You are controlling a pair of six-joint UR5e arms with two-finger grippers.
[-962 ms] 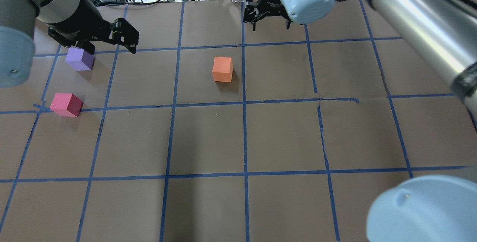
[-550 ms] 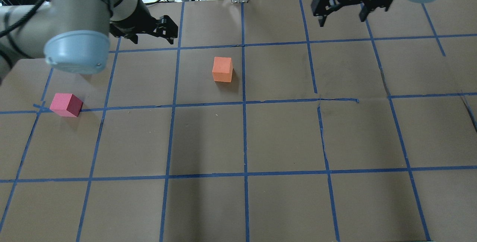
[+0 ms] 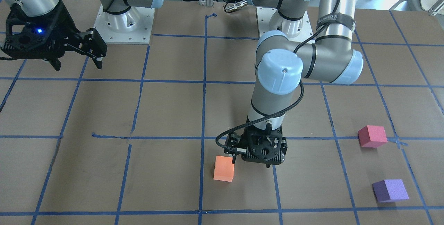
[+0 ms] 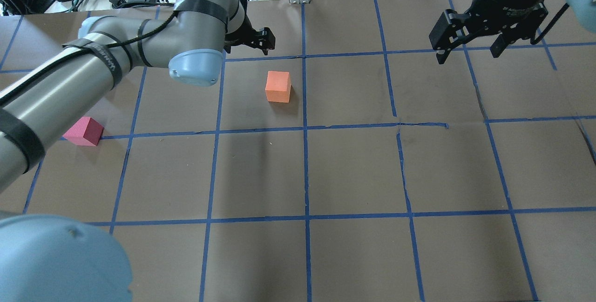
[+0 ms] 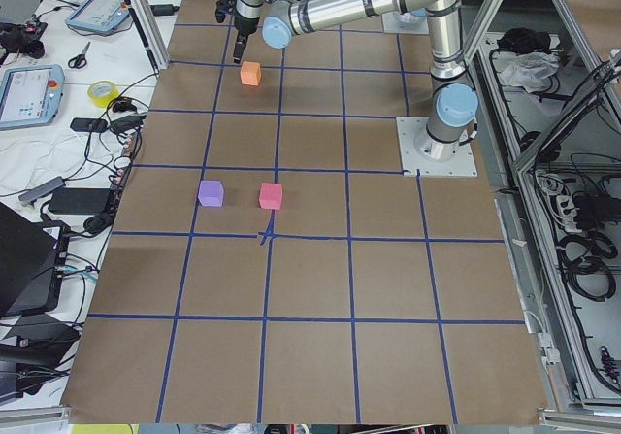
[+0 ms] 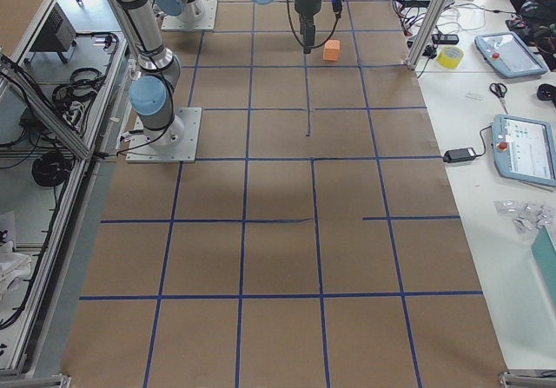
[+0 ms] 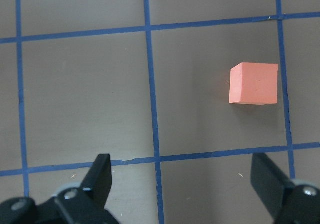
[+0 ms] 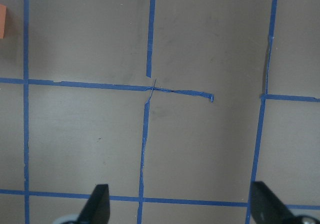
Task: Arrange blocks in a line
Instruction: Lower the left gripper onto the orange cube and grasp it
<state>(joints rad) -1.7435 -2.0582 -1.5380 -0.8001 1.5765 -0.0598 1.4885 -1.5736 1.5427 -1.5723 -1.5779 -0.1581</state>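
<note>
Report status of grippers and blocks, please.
Left gripper open, empty, near orange block. Right gripper open, empty, far off. Pink block, purple block aside, not lined up. No obstacle seen.

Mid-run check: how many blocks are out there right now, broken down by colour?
orange block: 1
pinkish-red block: 1
purple block: 1
Total: 3
</note>
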